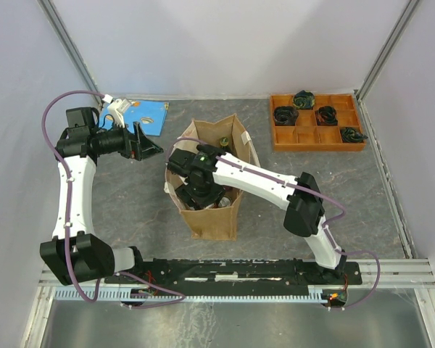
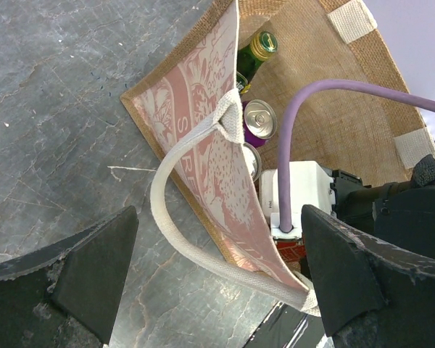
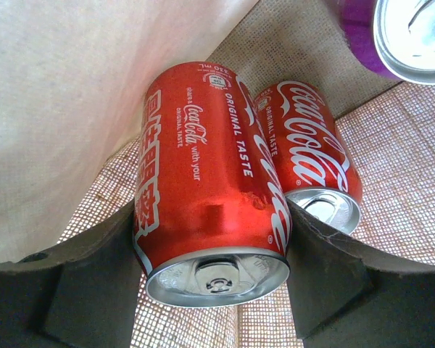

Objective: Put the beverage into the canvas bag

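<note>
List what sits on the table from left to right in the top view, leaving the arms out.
blue flat item → canvas bag → orange tray

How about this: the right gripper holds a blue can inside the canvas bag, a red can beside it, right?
Not quite. The held can is red, not blue; the right wrist view shows it. The right gripper does hold it inside the canvas bag, a second red can beside it.
</note>
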`<move>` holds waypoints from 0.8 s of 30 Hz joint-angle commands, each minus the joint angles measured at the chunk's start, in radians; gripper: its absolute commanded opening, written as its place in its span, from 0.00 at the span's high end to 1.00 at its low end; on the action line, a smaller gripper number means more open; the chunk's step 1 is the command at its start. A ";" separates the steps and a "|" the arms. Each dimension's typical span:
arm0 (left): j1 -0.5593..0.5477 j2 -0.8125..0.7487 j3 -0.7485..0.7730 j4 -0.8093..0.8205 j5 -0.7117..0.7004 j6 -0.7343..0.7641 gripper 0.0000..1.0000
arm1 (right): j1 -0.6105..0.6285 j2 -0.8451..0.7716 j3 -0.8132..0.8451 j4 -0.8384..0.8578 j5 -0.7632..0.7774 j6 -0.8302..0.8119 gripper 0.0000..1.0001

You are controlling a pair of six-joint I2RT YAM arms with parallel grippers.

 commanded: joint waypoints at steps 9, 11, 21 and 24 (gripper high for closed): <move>-0.003 -0.030 0.001 0.005 0.017 0.051 0.01 | 0.006 -0.050 0.095 -0.043 -0.035 -0.044 1.00; -0.003 -0.029 0.000 0.005 0.017 0.054 0.01 | 0.008 -0.035 0.131 -0.083 -0.048 -0.057 1.00; -0.002 -0.021 -0.004 0.005 0.018 0.065 0.01 | 0.033 0.005 0.112 -0.141 -0.096 -0.109 1.00; -0.002 -0.022 -0.010 0.005 0.018 0.067 0.01 | 0.040 0.021 0.105 -0.133 -0.118 -0.120 1.00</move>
